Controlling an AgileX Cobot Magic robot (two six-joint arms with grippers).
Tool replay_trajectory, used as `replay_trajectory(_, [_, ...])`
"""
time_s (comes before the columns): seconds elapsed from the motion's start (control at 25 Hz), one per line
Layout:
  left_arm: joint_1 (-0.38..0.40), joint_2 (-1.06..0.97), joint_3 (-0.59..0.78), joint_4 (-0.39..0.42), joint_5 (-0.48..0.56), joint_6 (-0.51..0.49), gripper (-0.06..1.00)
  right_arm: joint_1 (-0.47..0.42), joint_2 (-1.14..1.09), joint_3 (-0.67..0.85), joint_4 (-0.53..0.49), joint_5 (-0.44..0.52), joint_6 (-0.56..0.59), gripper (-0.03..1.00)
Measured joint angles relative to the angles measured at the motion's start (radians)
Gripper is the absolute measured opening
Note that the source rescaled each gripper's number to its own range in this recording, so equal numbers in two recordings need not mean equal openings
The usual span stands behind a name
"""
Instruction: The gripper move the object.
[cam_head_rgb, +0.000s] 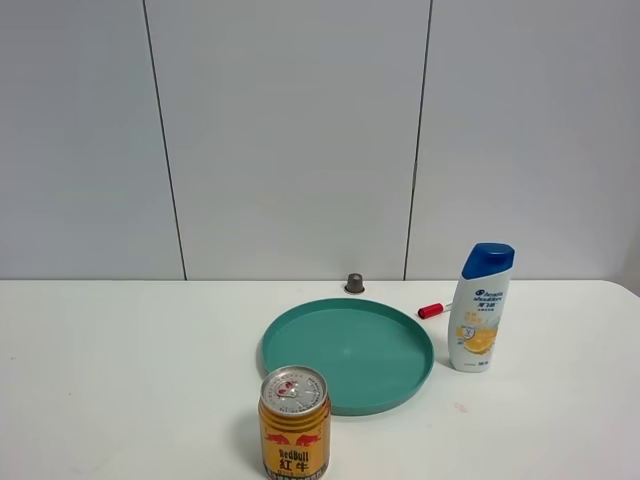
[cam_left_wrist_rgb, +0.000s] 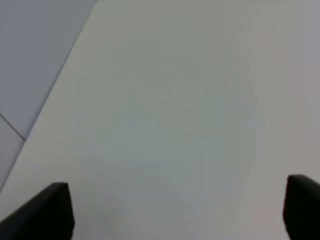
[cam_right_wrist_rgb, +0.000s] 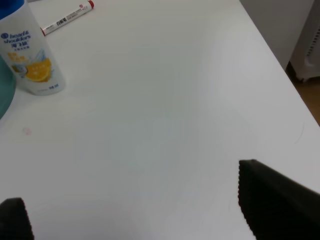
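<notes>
The white shampoo bottle (cam_head_rgb: 481, 307) with a blue cap and a yellow-orange and blue label stands upright on the white table, just right of the teal plate (cam_head_rgb: 346, 352). It also shows in the right wrist view (cam_right_wrist_rgb: 31, 61), well away from my right gripper (cam_right_wrist_rgb: 135, 210), whose black jaws stand wide apart over bare table. My left gripper (cam_left_wrist_rgb: 177, 210) is open too, its black jaws spread over bare tabletop. Neither arm shows in the exterior high view.
A gold Red Bull can (cam_head_rgb: 294, 422) stands at the front, before the plate. A red-capped white marker (cam_head_rgb: 434, 309) lies behind the bottle; it also shows in the right wrist view (cam_right_wrist_rgb: 66, 18). A small grey knob (cam_head_rgb: 354, 283) sits by the wall. The table's right edge (cam_right_wrist_rgb: 280, 70) is near.
</notes>
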Motion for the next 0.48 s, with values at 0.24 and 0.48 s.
replay_trajectory(0.24, [0.0,-0.001,0.05,-0.058,0.001,-0.003,0.76,0.0,0.0,0.0,0.0,0.0,0.0,1.0])
replay_trajectory(0.48, [0.0,-0.001,0.051,-0.059,0.0,-0.006,0.76,0.0,0.0,0.0,0.0,0.0,0.0,1.0])
